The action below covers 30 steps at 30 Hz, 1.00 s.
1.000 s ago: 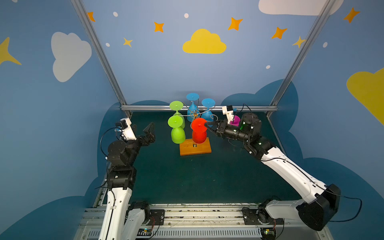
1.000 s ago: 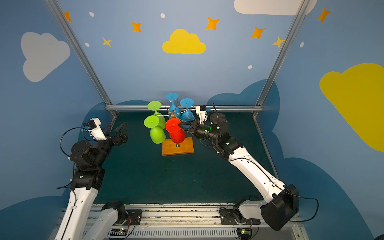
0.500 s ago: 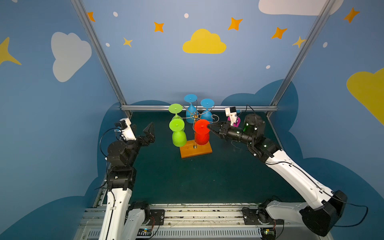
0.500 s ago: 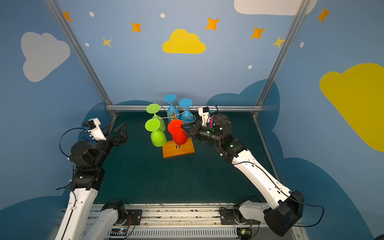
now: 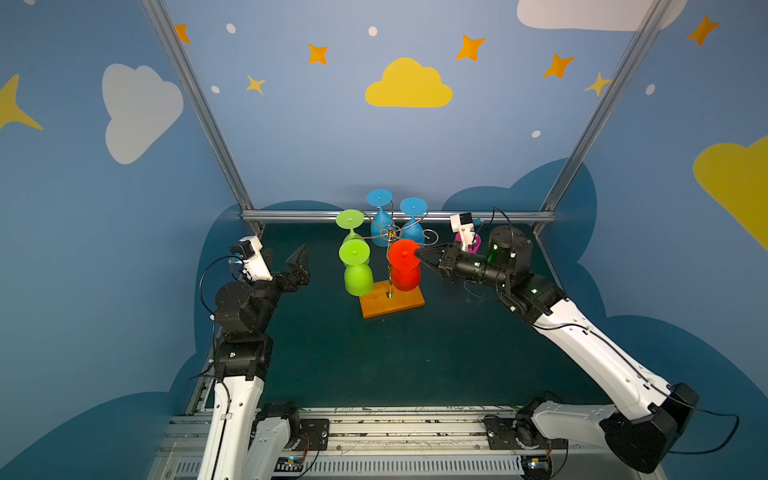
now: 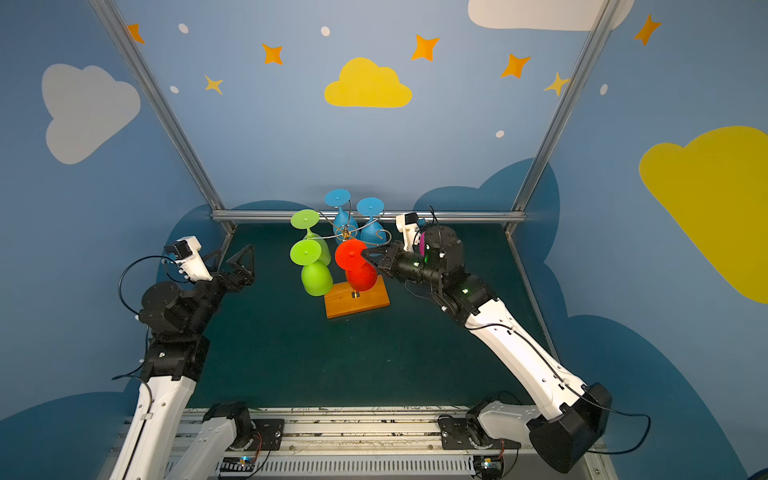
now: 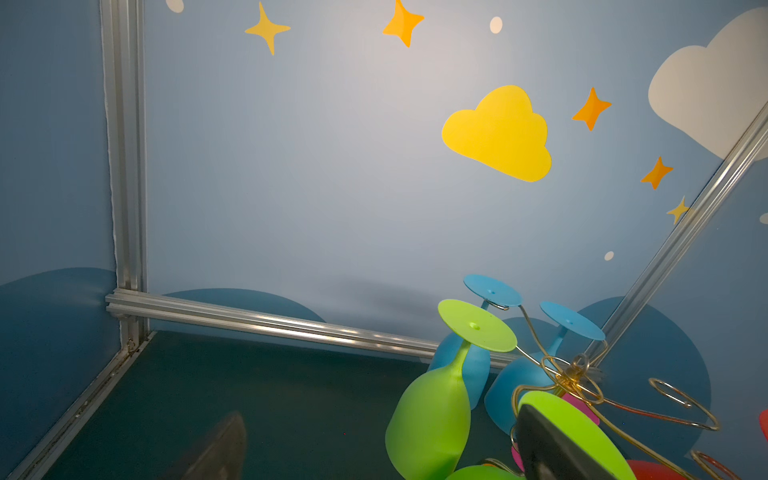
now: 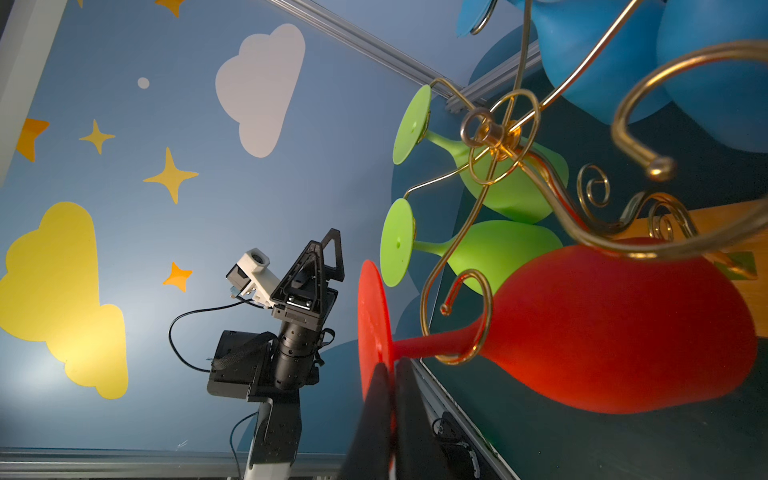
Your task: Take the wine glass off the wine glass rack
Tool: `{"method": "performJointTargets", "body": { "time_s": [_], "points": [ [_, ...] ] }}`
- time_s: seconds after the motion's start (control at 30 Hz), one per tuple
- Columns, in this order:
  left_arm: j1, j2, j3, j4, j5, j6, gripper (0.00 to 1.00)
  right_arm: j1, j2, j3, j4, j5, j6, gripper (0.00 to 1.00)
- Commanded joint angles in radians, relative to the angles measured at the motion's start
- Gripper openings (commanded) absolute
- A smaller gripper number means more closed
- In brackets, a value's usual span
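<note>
A gold wire wine glass rack [image 5: 392, 302] stands on its orange-brown wooden base near the back of the dark green table [image 5: 374, 365], its curled arms spreading from a twisted stem. A red wine glass [image 5: 405, 268] hangs upside down from the arm nearest the camera, foot up and bowl above the base. In the right wrist view its stem sits inside the wire curl. Two green glasses [image 5: 357, 272] hang to its left in both top views, and two blue glasses [image 5: 380, 216] hang behind.

The right claw [image 5: 419, 252] reaches in from the right. Its jaws are pinched tight on the rim of the red glass's round foot, a grip seen close up in the right wrist view [image 8: 388, 372].

The left claw [image 5: 286, 262] hangs well apart from the rack, with its jaws spread wide and nothing between them.
</note>
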Motion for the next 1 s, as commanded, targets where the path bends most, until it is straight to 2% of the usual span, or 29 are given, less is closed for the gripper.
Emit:
{"method": "performJointTargets", "body": {
  "time_s": [0.0, 0.97],
  "points": [
    [0.003, -0.011, -0.006, 0.023, -0.008, 0.000, 0.99, 0.015, 0.009, 0.036, -0.001, 0.001, -0.008, 0.00],
    [0.003, -0.011, -0.007, 0.024, -0.009, 0.000, 0.99, 0.062, 0.086, 0.110, 0.001, 0.017, -0.001, 0.00]
  ]
}}
